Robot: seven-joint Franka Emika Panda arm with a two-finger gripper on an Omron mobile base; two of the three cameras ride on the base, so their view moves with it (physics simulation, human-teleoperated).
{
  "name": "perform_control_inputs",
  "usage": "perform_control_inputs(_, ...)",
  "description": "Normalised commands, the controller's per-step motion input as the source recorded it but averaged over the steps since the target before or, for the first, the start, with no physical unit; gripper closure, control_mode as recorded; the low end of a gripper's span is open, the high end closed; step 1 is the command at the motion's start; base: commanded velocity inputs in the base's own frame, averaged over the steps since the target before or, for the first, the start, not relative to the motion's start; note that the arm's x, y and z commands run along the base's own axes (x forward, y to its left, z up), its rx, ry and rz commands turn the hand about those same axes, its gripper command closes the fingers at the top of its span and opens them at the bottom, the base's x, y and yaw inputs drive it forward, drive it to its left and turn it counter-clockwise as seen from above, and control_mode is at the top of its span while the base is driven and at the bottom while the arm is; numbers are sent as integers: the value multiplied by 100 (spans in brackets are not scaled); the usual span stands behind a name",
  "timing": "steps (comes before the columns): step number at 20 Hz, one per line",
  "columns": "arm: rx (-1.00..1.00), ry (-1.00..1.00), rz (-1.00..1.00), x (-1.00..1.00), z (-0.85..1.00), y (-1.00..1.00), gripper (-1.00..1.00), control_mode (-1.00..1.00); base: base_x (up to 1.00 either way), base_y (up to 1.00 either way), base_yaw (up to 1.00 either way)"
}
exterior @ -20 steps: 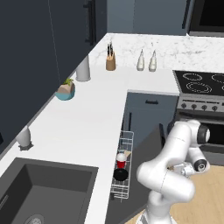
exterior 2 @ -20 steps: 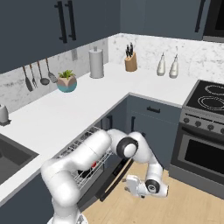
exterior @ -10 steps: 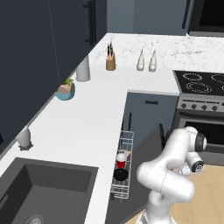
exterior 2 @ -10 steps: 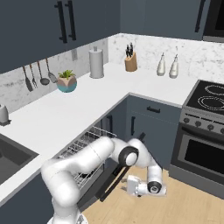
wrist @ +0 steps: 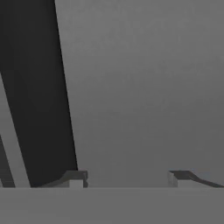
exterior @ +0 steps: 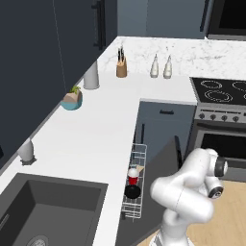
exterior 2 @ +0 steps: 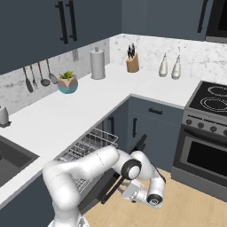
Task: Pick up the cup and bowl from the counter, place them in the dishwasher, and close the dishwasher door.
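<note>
Cup (exterior: 133,175) red, white-rimmed, beside black bowl (exterior: 132,191) in white wire rack (exterior: 135,214); pincer (wrist: 127,177) jaws apart.

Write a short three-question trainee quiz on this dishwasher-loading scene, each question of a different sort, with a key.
1. True or false: the small red tapered cup with the white rim stands on the long white L-shaped counter.
2. Multiple choice: the small round all-black bowl lies
A) in the dark sink
B) in the pull-out white wire rack
C) on the black stove top
3. Fill in: the flat dark blue-grey dishwasher door with the black bar handle stands partly ____.

Key
1. False; it sits in the rack.
2. B
3. open; the white arm's two-finger gripper is low beside it.
</note>
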Motion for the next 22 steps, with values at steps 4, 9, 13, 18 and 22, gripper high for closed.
perform_control_inputs(4,9,26,-22,-62,100,27,-100,-100,0,0,0)
perform_control_inputs(9,1,29,-26,-25,100,63,-100,-100,0,0,0)
perform_control_inputs(13,-11,29,-25,0,88,100,-100,-100,0,0,0)
perform_control_inputs(18,-16,24,-22,2,79,100,-100,-100,0,0,0)
perform_control_inputs(22,-21,19,-22,2,71,100,-100,-100,0,0,0)
